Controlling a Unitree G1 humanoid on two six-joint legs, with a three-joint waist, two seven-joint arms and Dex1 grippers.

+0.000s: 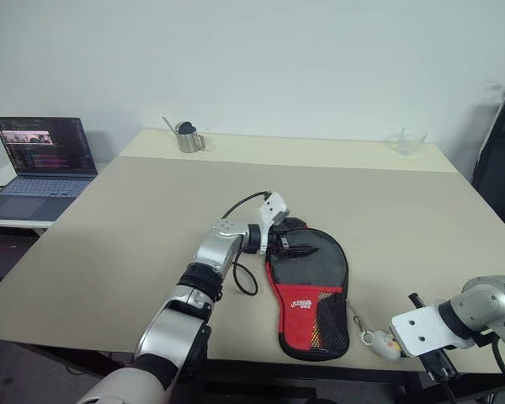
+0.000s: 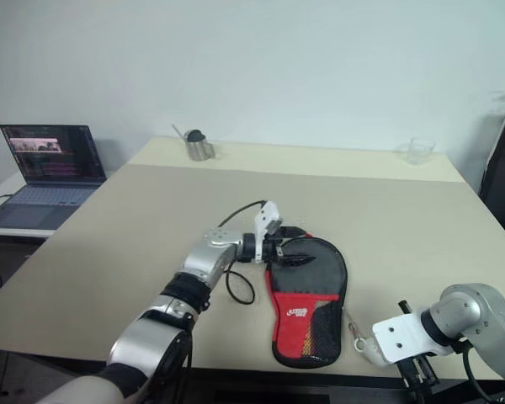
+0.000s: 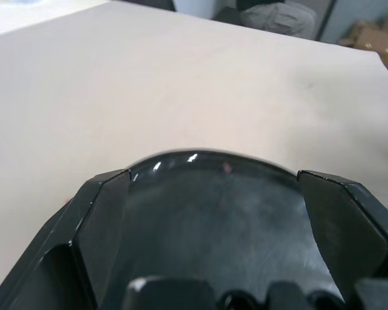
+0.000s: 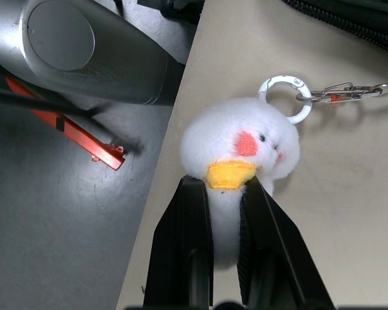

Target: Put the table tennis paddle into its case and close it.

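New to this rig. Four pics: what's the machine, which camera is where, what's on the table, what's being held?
It is a humanoid robot with two arms, each ending in a two-finger gripper. The two wide pictures come from a stereo camera on its head, looking down over the arms. The other two come from cameras on the wrists, looking along the fingers.

On the beige table lies the case, a black and red paddle-shaped cover. At the far edge stand a small metal jug and a clear glass. A laptop sits on a side desk.

The left gripper is wide open at the round end of the case, and its wrist view shows a dark, rounded surface between the fingers. The right gripper is shut on the plush charm clipped to the case.
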